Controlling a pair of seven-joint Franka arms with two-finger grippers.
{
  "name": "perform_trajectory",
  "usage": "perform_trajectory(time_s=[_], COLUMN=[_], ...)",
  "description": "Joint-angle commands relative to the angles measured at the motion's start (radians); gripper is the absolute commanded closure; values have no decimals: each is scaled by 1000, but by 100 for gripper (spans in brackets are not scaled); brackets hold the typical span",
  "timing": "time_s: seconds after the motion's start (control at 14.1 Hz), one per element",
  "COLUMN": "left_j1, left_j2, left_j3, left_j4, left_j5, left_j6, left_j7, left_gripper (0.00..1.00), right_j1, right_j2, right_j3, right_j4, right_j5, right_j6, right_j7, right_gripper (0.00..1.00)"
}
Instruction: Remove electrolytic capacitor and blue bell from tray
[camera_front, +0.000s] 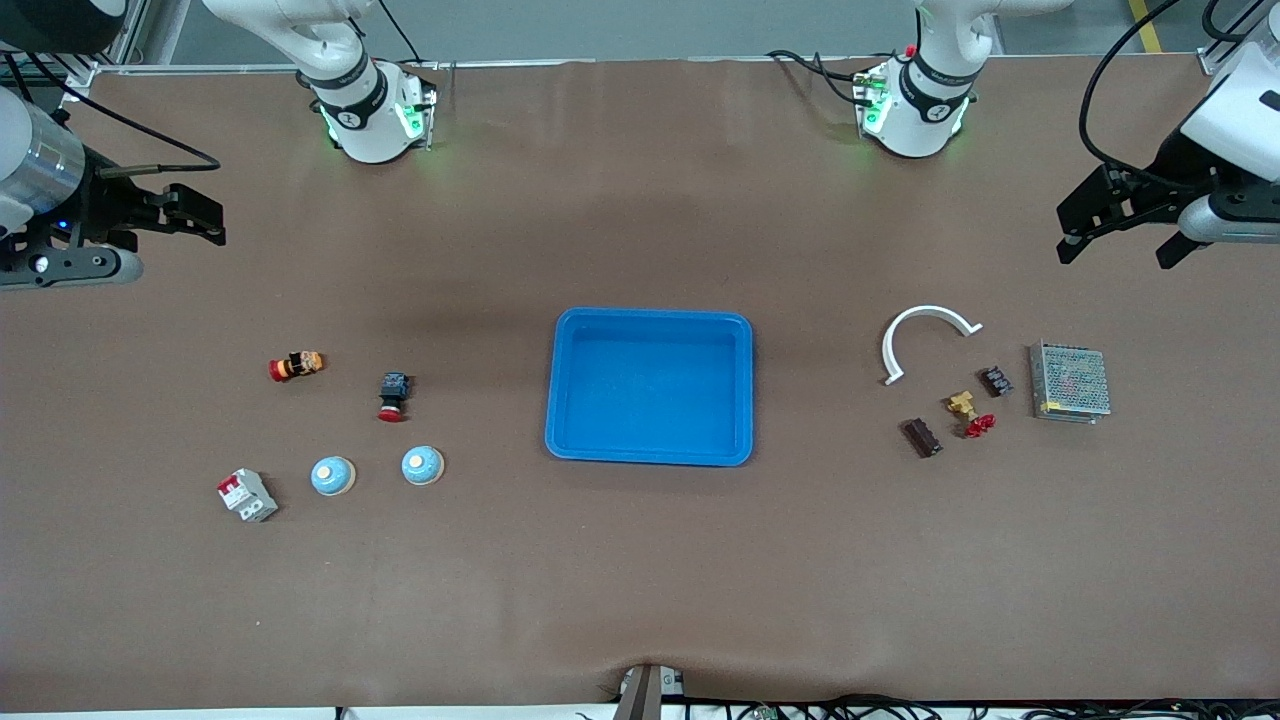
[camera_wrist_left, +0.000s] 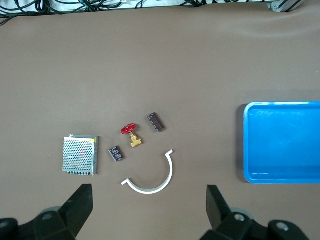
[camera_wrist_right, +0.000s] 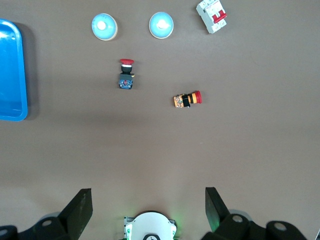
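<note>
1. The brown worktop (camera_front: 640, 580) carries everything; the blue tray (camera_front: 650, 386) lies at its middle, open side up, and serves as the landmark here.
2. The right claw (camera_front: 195, 215) hangs above the worktop at the right arm's end, well apart from the tray. Its fingers (camera_wrist_right: 80, 210) are spread wide and grip nothing.
3. The left claw (camera_front: 1120, 215) hangs above the worktop at the left arm's end, also well apart from the tray. Its fingers (camera_wrist_left: 80, 205) stand wide apart and hold nothing.
4. A perforated metal box (camera_front: 1070, 382) lies flat, the thing farthest from the tray toward the left arm's end.
5. A white curved strip (camera_front: 925, 335) lies between the tray and the metal box, its open side turned toward the front camera.
6. A white and red breaker (camera_front: 247, 494) sits well away from the tray toward the right arm's end, nearer the front camera than the tray's middle.
7. Two blue bells lie between the breaker and the tray: one bell (camera_front: 422, 465) closer to the tray, the second bell (camera_front: 332, 476) just beside the breaker.
8. A dark push button (camera_front: 394, 396) with a red cap and an orange push button (camera_front: 297, 366) lie toward the right arm's end, farther from the front camera than the bells.
9. One dark capacitor (camera_front: 922, 437) lies closer to the tray on the left arm's side; another capacitor (camera_front: 996, 381) lies near the metal box.
10. A small brass valve (camera_front: 968, 412) with a red handle sits between the two capacitors.
</note>
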Motion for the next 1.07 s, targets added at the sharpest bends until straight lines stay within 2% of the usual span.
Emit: perform_trajectory(time_s=[0.0, 0.43, 0.99], left_j1=[7, 8, 7], left_j2=[10, 19, 33], left_j3=[0, 1, 1], left_j4=[21, 21, 21], left_j5=[-21, -21, -19], left_j6=[-13, -13, -51], left_j7=[-8, -11, -11], left_gripper=[0, 0, 0], right_j1=[35, 62, 61], right_j2=[-15, -13, -13], right_j3=[-35, -64, -66], right_j4=[6, 15, 69], right_j5=[19, 21, 7], right_j6=[-22, -30, -29], right_j7=[-7, -9, -12], right_gripper=[0, 0, 0])
